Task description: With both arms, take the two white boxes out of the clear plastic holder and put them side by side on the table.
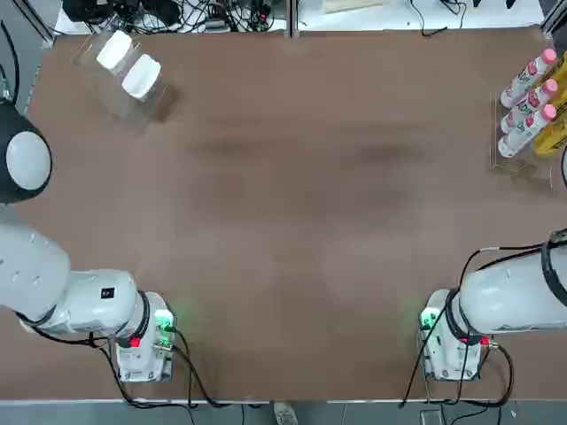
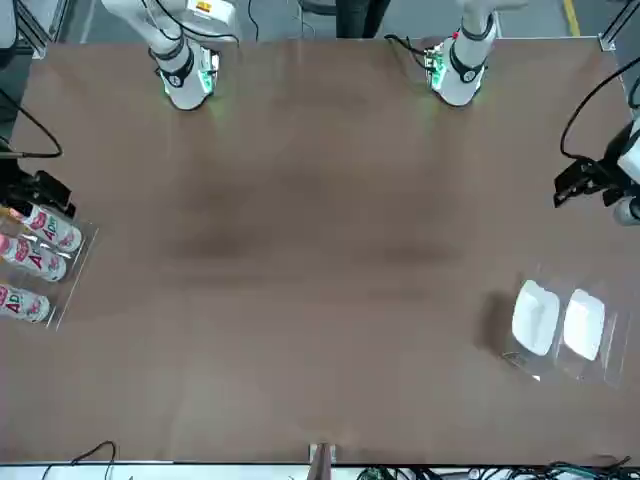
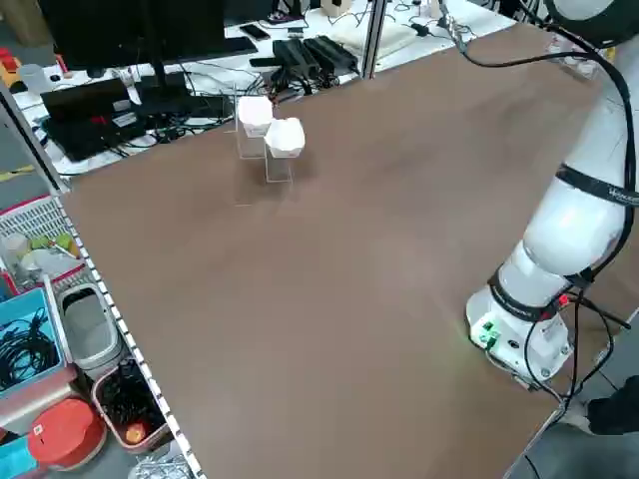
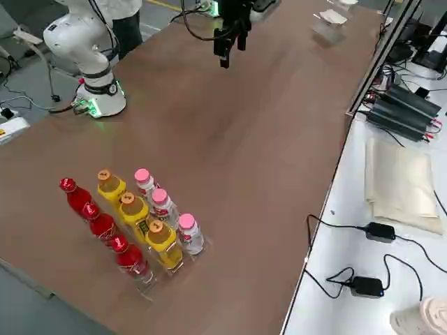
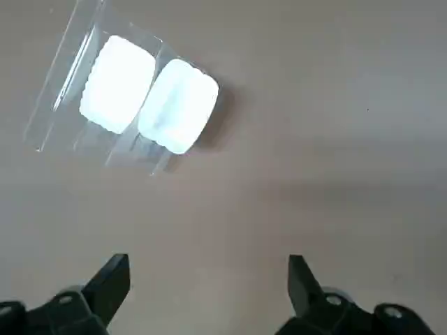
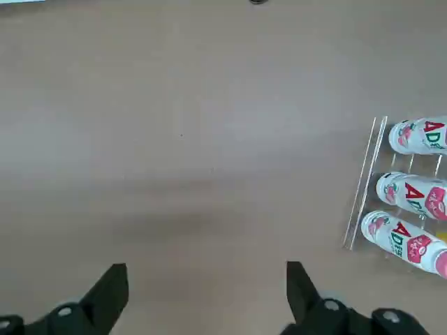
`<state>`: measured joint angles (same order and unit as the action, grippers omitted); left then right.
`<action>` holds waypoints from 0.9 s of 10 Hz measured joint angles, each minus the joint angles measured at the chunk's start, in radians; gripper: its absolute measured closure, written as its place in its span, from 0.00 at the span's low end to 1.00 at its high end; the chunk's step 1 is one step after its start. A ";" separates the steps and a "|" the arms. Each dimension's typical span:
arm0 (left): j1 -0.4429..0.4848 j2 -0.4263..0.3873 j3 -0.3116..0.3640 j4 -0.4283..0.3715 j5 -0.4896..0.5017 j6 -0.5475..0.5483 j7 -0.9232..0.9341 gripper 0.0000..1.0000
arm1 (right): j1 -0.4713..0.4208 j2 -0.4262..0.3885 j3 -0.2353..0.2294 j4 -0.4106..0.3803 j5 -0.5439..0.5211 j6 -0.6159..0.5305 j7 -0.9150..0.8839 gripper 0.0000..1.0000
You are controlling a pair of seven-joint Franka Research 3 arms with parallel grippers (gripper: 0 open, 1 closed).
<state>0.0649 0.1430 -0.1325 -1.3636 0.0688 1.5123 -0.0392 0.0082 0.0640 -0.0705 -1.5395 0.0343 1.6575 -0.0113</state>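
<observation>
The two white boxes (image 1: 115, 50) (image 1: 142, 77) stand slanted in the clear plastic holder (image 1: 133, 104) at the table's far left corner; the front view shows them too (image 2: 535, 317) (image 2: 584, 324). The left wrist view looks down on both boxes (image 5: 117, 84) (image 5: 178, 105). My left gripper (image 5: 207, 276) hangs high above the table (image 1: 292, 221), short of the holder, open and empty. My right gripper (image 6: 207, 279) hovers open and empty over bare table at the right side, with the bottle rack off to one side.
A clear rack of pink-, yellow- and red-capped bottles (image 1: 532, 106) sits at the far right edge. Cables and electronics (image 3: 150, 90) lie beyond the far edge. Bins (image 3: 60, 359) stand beside the table's left edge. Arm bases (image 1: 146, 341) (image 1: 452, 341) glow green at the near edge.
</observation>
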 joint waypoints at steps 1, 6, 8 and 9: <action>0.001 0.000 0.004 -0.002 0.000 0.007 0.011 0.00 | 0.000 0.000 0.002 0.000 0.000 0.000 0.000 0.00; 0.003 0.058 0.004 -0.024 0.000 0.101 0.251 0.00 | 0.005 0.000 0.012 0.000 0.000 0.001 -0.001 0.00; -0.004 0.114 -0.001 -0.078 0.002 0.204 0.368 0.00 | 0.005 0.000 0.013 0.000 0.000 0.001 -0.001 0.00; -0.014 0.134 -0.005 -0.141 0.028 0.313 0.379 0.00 | 0.005 0.000 0.013 0.000 0.000 0.001 -0.001 0.00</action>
<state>0.0514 0.2774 -0.1372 -1.5045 0.0970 1.8251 0.3399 0.0128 0.0639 -0.0578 -1.5390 0.0343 1.6581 -0.0128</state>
